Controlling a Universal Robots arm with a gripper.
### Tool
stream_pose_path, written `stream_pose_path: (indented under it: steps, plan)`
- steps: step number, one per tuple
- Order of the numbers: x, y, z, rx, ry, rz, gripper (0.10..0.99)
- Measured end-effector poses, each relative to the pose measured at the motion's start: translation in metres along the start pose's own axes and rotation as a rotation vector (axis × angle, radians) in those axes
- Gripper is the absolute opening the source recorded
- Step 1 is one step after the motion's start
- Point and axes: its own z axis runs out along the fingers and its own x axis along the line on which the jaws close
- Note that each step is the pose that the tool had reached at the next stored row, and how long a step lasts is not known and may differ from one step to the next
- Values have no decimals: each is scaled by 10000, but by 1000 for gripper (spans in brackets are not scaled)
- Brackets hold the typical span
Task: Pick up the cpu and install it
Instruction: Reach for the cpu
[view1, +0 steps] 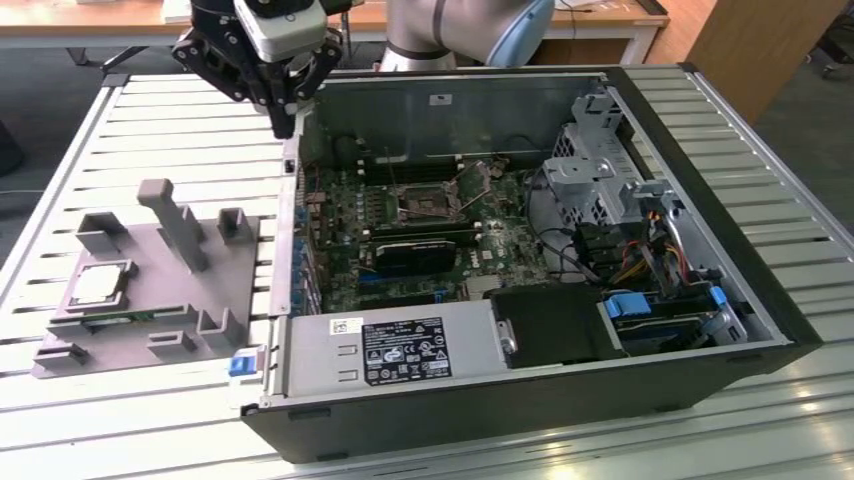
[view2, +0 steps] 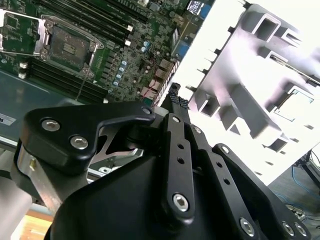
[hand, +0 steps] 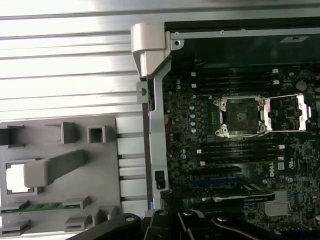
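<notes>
Exterior view, nearest first: an open computer case (view1: 534, 420) lies on its side on the slatted metal worktop (view1: 134, 130), with its grey power supply (view1: 387, 350) at the near edge. Just beside the case, on the exterior view's left, a grey plastic holder (view1: 180, 295) rests on the worktop. The cpu (view1: 100, 285) lies flat in a square recess of the holder, silver top up, with nothing touching it. Further in, the green motherboard (view1: 344, 200) covers the floor of the case, and its black socket (view1: 430, 205) stands uncovered. In the first wrist view the socket's metal frame (hand: 287, 112) lies folded open beside it. Farthest back, the claw (view1: 283, 128) hangs point-down over the case's far corner on the exterior view's left. Its fingers are pressed together with nothing between them, and it is well apart from the cpu.
</notes>
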Motion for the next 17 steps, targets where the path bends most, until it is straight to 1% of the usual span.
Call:
stream_pose_path:
  steps: [7,17]
  plan:
    - [77,-4,0,0,0,0,106]
    - [141,-9,5,0,0,0,106]
